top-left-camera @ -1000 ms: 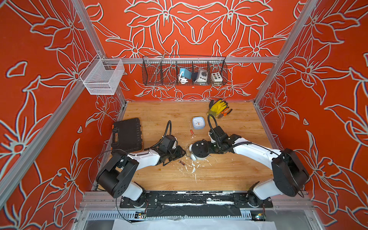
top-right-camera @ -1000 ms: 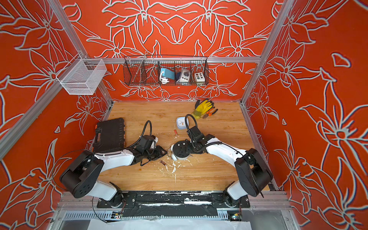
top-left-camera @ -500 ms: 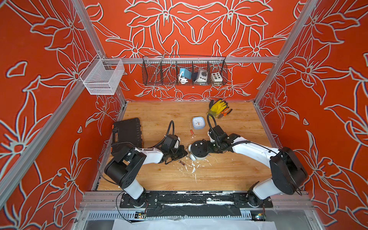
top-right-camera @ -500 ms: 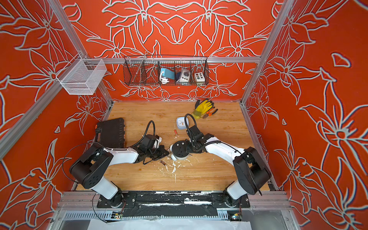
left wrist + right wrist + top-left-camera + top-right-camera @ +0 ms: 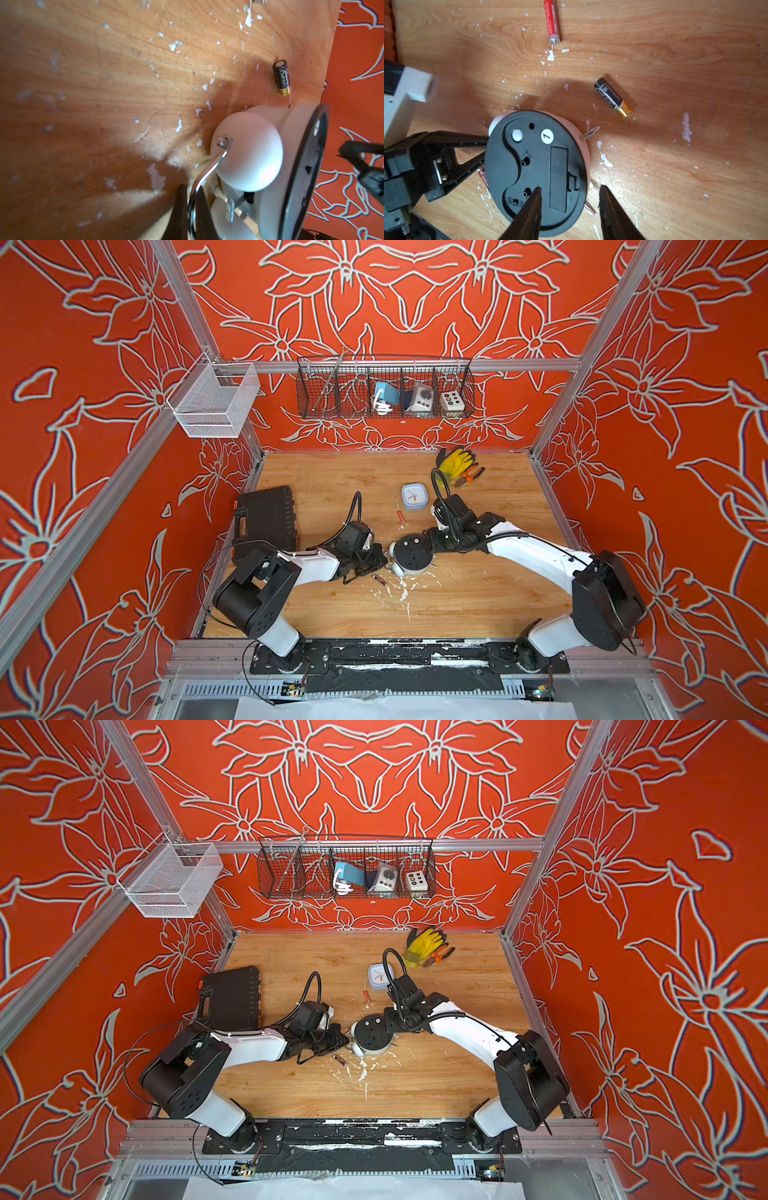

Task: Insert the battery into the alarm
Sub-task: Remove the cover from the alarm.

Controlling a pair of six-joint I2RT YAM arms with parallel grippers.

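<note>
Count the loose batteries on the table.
3. A black-and-gold battery lies near the alarm; a red battery lies farther off; a second red battery shows only partly, past the alarm's rim. More may be hidden.

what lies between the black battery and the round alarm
In the right wrist view, only bare table flecked with white chips separates the black battery from the round alarm; the alarm's metal foot points that way without touching it.

White alarm (image 5: 529,166) with black back, black-and-gold battery (image 5: 612,97) (red battery (image 5: 552,22) too).
</note>
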